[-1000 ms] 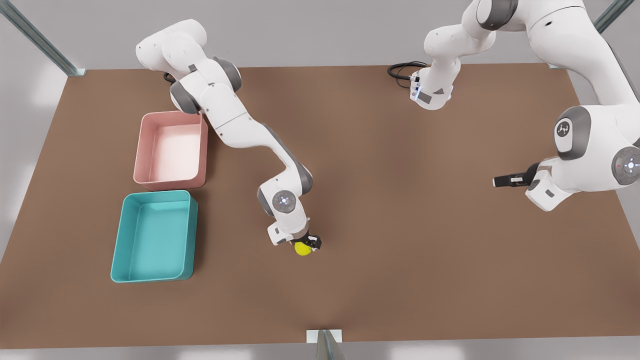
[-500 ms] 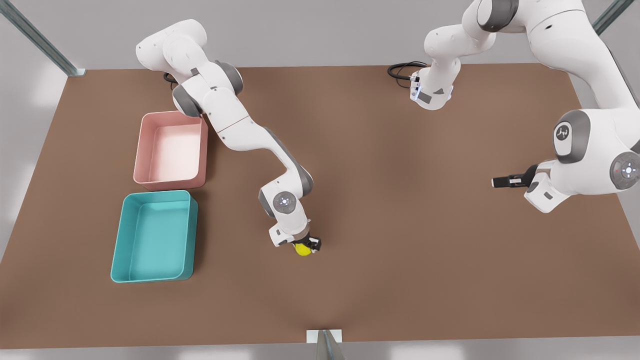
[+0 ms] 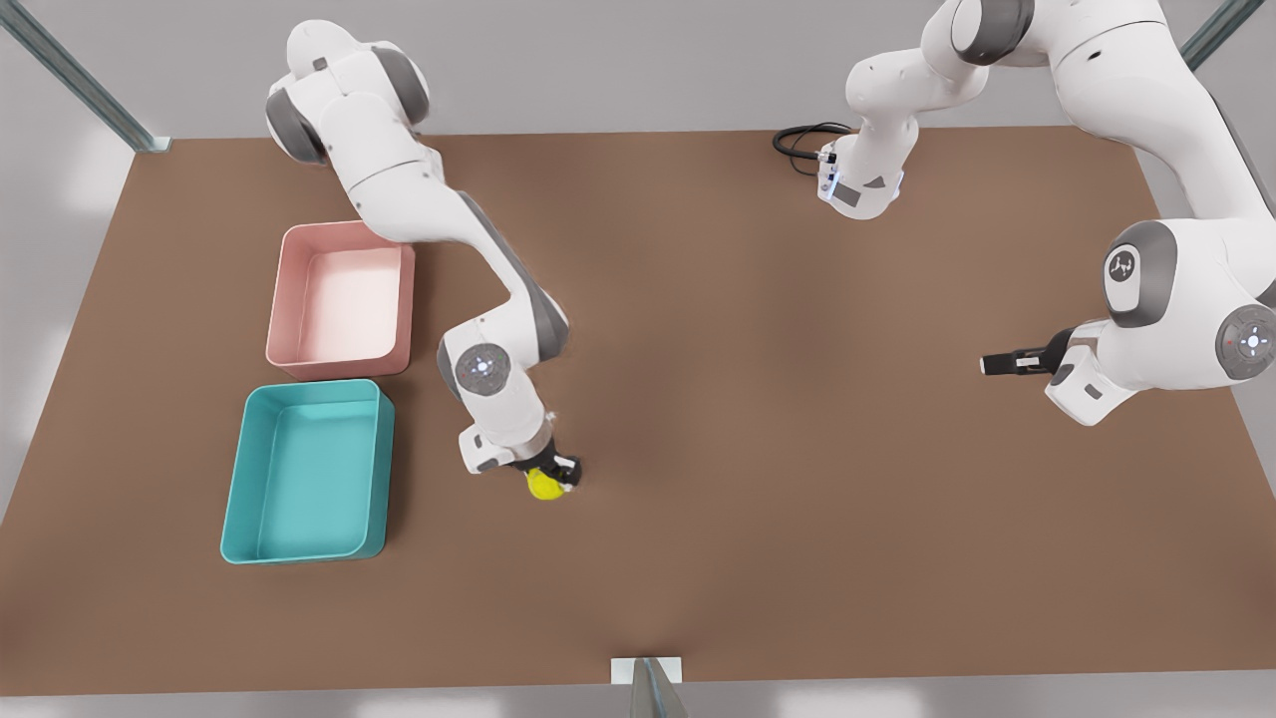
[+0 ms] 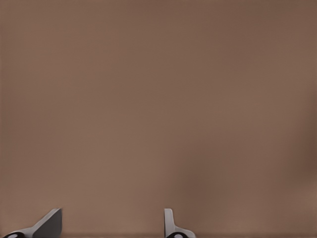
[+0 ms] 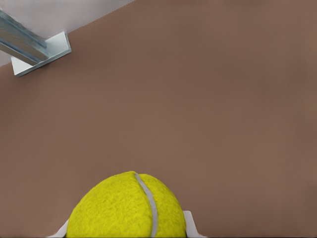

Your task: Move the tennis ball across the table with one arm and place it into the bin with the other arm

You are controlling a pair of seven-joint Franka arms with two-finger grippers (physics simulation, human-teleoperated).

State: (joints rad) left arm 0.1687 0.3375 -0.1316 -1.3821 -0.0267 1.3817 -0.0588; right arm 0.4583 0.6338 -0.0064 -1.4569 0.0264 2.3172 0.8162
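Two bins (image 3: pixel 341 299) (image 3: pixel 307 472) side by side at front view's left of table (image 3: pixel 758 519), ball (image 3: pixel 544 485) in right gripper (image 3: pixel 551 478) just right of them, left gripper (image 3: pixel 1000 363) far right.

place: simulated lab bench | cues: bare brown table (image 3: pixel 797 399), metal frame struts (image 3: pixel 75 75) (grey void beyond)

No text, label, brand or number can be read anywhere

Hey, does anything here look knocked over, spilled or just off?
Nothing stands out. The right hand grips the tennis ball; the pink bin and teal bin sit upright. The left hand waits open.
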